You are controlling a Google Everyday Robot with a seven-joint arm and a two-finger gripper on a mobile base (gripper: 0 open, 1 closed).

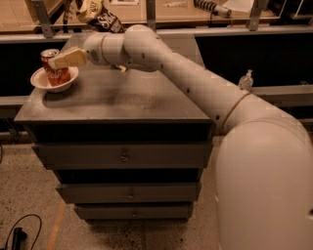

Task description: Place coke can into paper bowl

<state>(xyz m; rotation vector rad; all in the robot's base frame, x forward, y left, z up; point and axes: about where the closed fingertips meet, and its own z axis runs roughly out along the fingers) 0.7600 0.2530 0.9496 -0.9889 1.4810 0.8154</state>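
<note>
The red coke can (57,76) stands upright inside the off-white paper bowl (38,81) at the far left of the dark cabinet top (122,100). Its silver top shows above the rim. My gripper (55,61) reaches in from the right at the can's upper half, and its tan front part crosses in front of the can. The side behind the can is hidden. The white arm (195,83) stretches across the cabinet top from the lower right.
A crinkled chip bag (100,14) lies behind the arm beyond the back of the cabinet. A wooden counter with metal posts (151,14) runs along the back. The cabinet has several drawers (124,156). A cable (19,229) lies on the speckled floor.
</note>
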